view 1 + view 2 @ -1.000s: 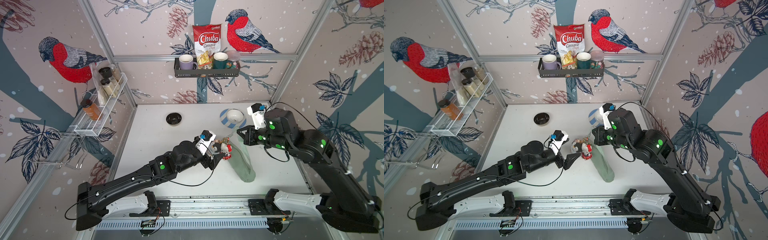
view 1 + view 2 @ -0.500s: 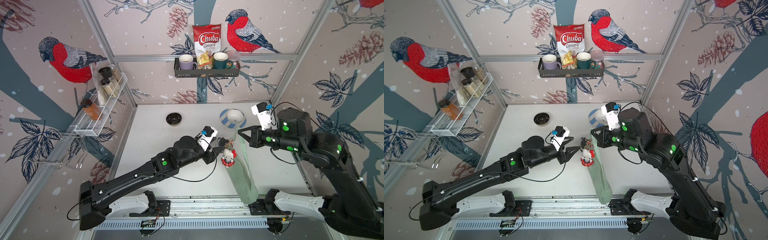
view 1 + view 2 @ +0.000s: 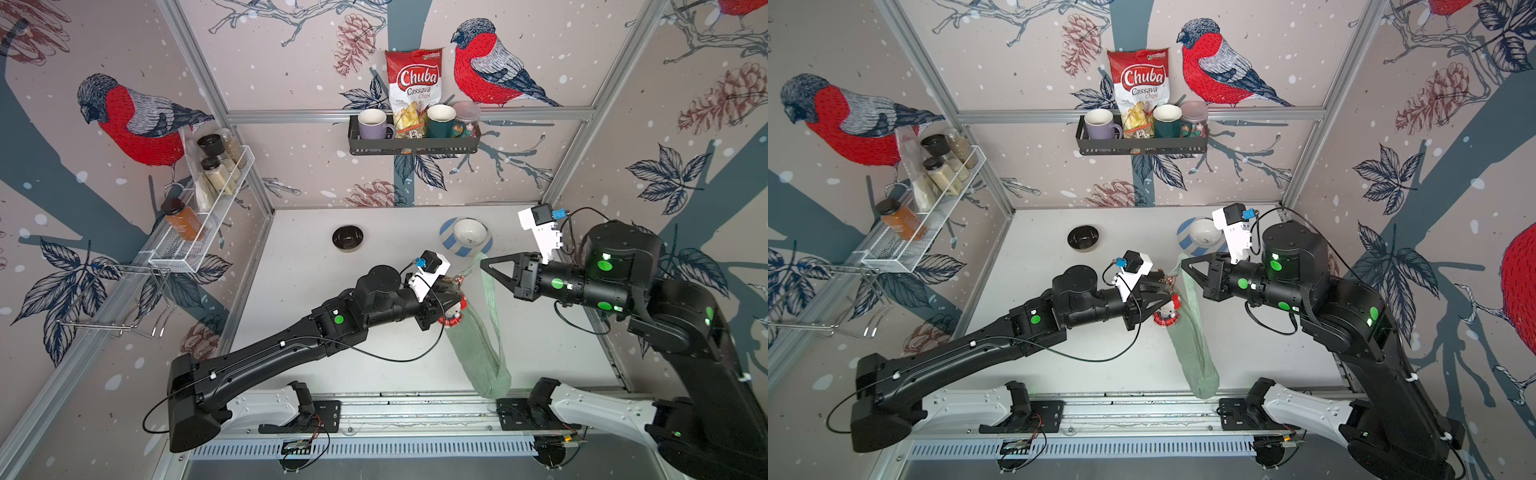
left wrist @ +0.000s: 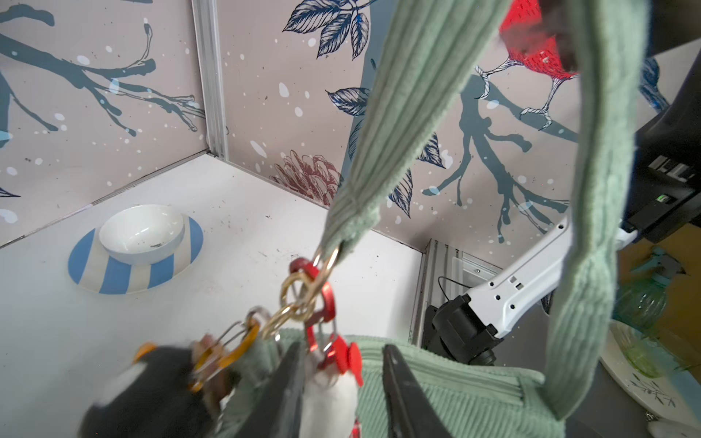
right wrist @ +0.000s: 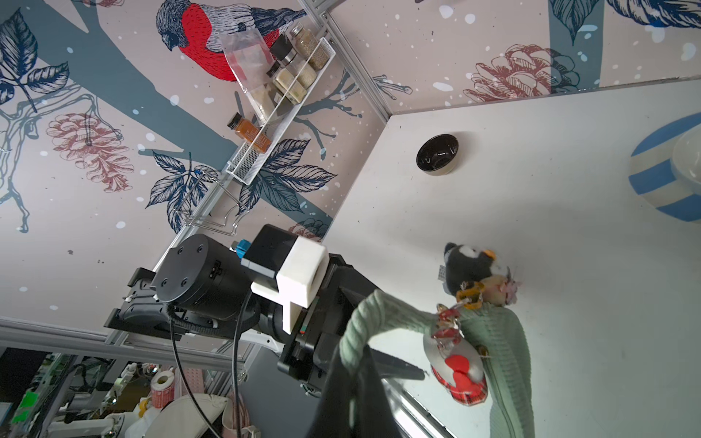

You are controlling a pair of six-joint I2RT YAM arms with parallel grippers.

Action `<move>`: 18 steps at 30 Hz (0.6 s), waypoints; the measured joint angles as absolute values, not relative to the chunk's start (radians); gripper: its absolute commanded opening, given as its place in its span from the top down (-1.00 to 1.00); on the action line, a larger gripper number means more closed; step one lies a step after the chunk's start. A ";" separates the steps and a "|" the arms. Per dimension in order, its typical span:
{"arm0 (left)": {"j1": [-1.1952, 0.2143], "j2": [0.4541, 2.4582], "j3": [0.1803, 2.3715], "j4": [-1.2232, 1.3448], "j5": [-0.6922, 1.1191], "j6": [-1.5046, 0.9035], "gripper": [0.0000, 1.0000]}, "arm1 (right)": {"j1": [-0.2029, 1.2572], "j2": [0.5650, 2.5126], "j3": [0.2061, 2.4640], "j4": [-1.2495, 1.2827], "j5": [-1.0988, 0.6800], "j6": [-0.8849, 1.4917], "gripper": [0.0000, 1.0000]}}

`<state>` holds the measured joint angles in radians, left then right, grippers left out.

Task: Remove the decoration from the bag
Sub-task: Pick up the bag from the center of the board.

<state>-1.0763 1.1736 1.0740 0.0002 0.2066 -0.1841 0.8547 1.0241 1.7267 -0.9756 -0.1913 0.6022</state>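
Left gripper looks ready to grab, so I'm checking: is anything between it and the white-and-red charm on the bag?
Nothing visible. The left gripper straddles the white-and-red charm; the penguin charm hangs beside it on the bag, outside the jaws.

sage-green ribbed bag (image 3: 478, 353), red-and-white charm (image 3: 454, 316), blue-striped plate (image 3: 445, 235), black bowl (image 3: 347, 238)

- Hanging under right gripper (image 3: 484, 262): bag (image 3: 478, 353).
- At bag's left side, between jaws of left gripper (image 3: 455, 299): decoration (image 3: 453, 316).
- Behind bag: bowl (image 3: 469, 231) on plate (image 3: 447, 243); further left, lone bowl (image 3: 347, 238).
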 measured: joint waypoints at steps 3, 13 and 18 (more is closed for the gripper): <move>-1.078 1.190 1.087 0.011 0.214 -0.184 0.29 | 0.855 1.024 1.724 -0.960 -0.199 0.606 1.00; -1.077 1.196 1.093 0.018 0.176 -0.187 0.01 | 0.855 1.021 1.705 -0.898 -0.232 0.638 1.00; -1.077 1.199 1.093 0.017 0.123 -0.194 -0.13 | 0.855 1.016 1.687 -0.863 -0.244 0.659 1.00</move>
